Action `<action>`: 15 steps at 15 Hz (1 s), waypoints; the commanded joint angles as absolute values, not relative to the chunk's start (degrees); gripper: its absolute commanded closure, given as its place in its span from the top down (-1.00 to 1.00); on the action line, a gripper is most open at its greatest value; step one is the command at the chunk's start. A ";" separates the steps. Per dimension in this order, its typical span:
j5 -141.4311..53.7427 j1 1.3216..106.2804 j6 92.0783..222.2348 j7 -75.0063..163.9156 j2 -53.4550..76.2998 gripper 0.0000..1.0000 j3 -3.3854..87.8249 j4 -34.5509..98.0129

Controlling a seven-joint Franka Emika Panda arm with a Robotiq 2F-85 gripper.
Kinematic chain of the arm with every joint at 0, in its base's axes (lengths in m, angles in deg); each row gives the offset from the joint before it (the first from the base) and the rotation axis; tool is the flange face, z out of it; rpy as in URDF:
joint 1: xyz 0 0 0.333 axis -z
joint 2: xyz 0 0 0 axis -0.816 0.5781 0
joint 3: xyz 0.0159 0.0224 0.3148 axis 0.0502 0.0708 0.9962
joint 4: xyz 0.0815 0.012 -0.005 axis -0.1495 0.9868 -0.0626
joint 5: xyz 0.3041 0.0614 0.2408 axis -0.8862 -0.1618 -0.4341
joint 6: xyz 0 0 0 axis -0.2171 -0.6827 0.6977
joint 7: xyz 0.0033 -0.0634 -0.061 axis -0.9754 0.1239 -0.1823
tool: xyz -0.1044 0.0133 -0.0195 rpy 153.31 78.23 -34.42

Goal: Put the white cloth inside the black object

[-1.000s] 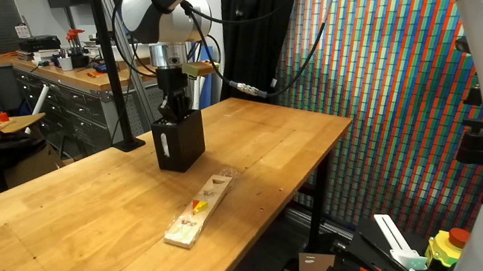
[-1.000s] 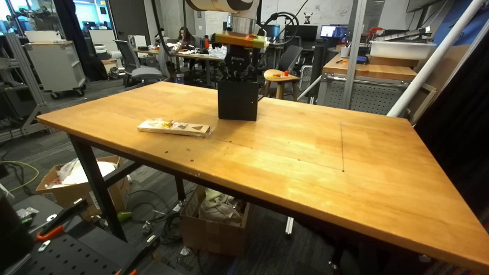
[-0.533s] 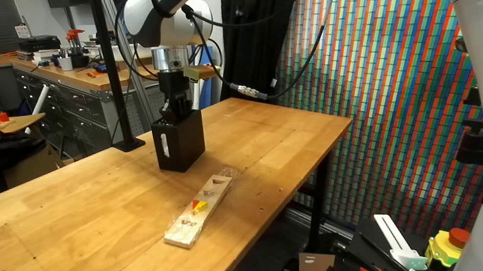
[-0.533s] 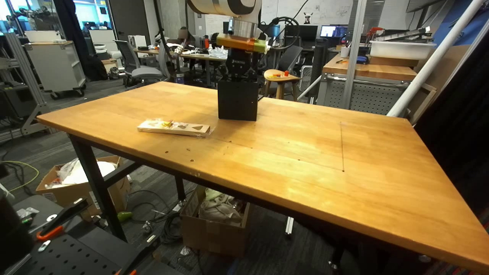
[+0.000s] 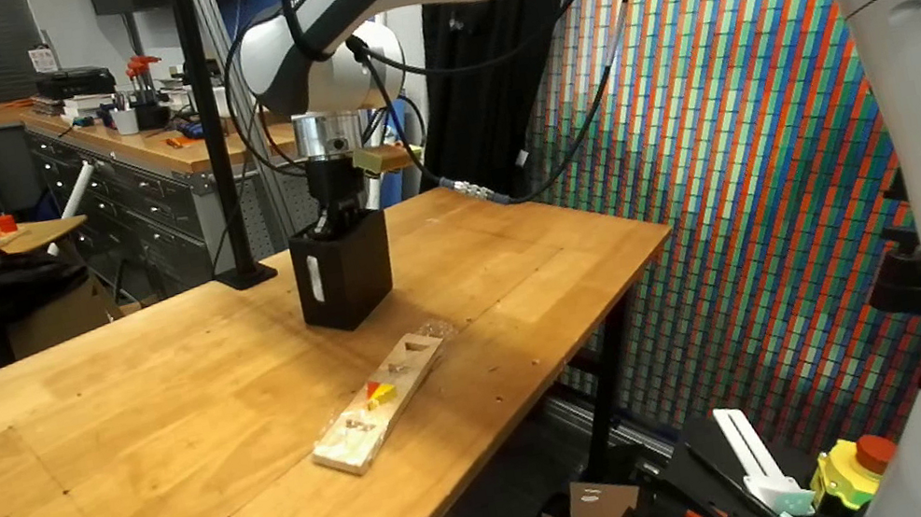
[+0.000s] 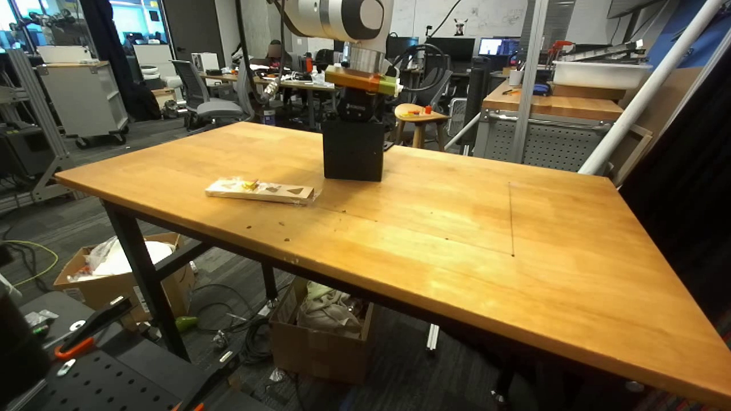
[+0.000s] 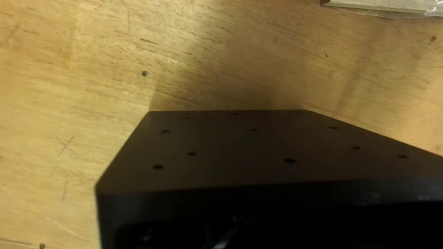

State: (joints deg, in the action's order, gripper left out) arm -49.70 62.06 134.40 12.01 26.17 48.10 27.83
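Gripper (image 5: 336, 221) reaching into a box (image 5: 365, 268) on the counter (image 5: 166, 415); its hold I cannot tell. White patch (image 5: 315, 278) at the box's nine o'clock, only in an exterior view; pale blur (image 7: 224, 239) inside, only in the wrist view; neither is clearly the cloth.

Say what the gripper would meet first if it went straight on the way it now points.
Probably the inside of the box, floor or contents: the gripper points down into its opening, but the depth is hidden.

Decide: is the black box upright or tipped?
Upright: the black box stands on the table in both exterior views, its opening facing up in the wrist view.
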 commanded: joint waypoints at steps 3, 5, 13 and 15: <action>-50.51 62.74 134.12 11.84 27.38 -1.00 48.62 27.20; -50.21 62.54 134.22 12.06 26.91 -1.00 48.56 27.49; -45.20 60.04 135.00 13.14 22.24 -1.00 47.84 28.62; -42.36 59.05 134.83 13.44 20.72 -1.00 47.65 28.35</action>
State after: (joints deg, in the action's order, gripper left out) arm -45.94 60.76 134.43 12.21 24.25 48.13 27.68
